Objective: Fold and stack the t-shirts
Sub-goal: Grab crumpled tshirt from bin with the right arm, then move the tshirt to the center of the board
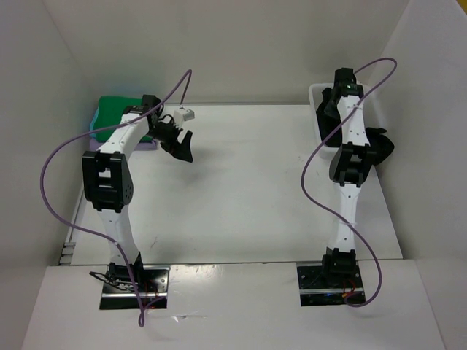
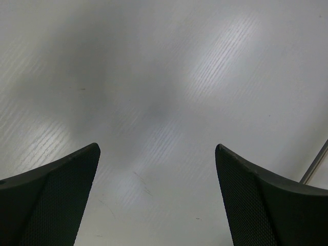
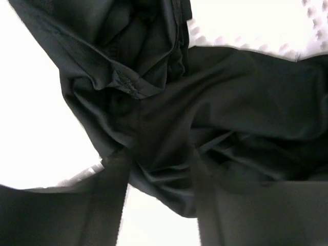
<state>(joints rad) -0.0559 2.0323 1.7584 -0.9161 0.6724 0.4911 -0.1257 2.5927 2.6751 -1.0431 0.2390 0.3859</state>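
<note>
A stack of folded t-shirts lies at the table's far left: the bright green one point(image 1: 115, 109) on top, a turquoise edge point(image 1: 93, 125) and a lavender edge point(image 1: 148, 146) showing under it. My left gripper point(image 1: 181, 146) point(image 2: 158, 148) hangs open over bare tabletop just right of the stack, nothing between its fingers. The black t-shirt point(image 3: 246, 92) point(image 1: 383, 144) is crumpled in the white bin point(image 1: 315, 92) at the far right. My right gripper point(image 3: 160, 164) reaches down into the bin, its blurred fingers point(image 3: 102, 205) pressed on either side of a bunched fold of the black cloth.
White walls close the table in on the left, back and right. Purple cables loop off both arms. The bin's bright white floor point(image 3: 31, 118) shows beside and below the black cloth. A thin rod crosses the lower right corner point(image 2: 315, 164) of the left wrist view.
</note>
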